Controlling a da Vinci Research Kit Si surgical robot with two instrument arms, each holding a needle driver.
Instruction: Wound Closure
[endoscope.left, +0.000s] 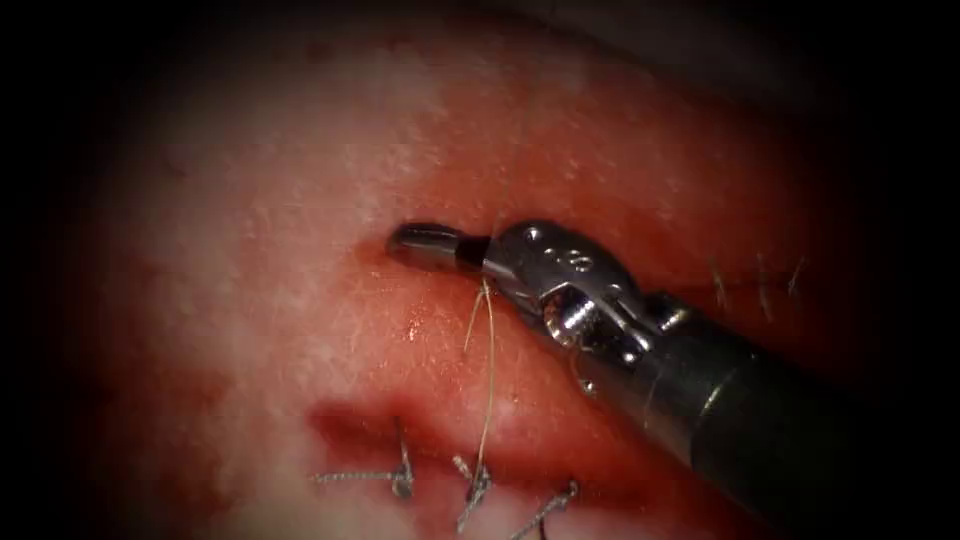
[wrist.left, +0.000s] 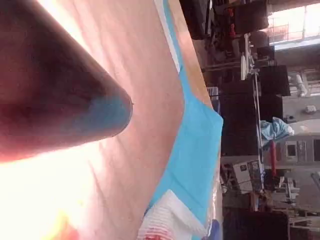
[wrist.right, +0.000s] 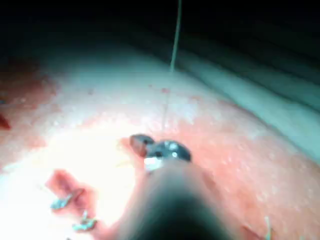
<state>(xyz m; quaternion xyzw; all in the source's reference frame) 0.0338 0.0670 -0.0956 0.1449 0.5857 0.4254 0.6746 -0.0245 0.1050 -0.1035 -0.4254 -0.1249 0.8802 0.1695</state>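
Observation:
My right tool (endoscope.left: 405, 242) reaches in from the right and lies over the tissue (endoscope.left: 300, 300), above the cut (endoscope.left: 380, 420). Its jaws are shut, and a thin thread (endoscope.left: 489, 370) crosses them close to the hinge. From there the thread drops to the middle stitch knot (endoscope.left: 478, 485) on the cut and also climbs faintly upward. A short loose strand (endoscope.left: 471, 325) hangs beside it. In the right wrist view the same tool (wrist.right: 137, 141) rests on the tissue with the thread (wrist.right: 174, 40) rising straight away from it. The left arm's dark shaft (wrist.left: 60, 110) looms close in the left wrist view.
Two more stitch knots (endoscope.left: 401, 482) (endoscope.left: 560, 497) sit on the cut either side of the middle one. Several cut ends of thread (endoscope.left: 762, 285) stand up at the right. Red fluid (endoscope.left: 420, 325) wets the tissue around the tool. A blue drape (wrist.left: 197, 150) lies on the bench.

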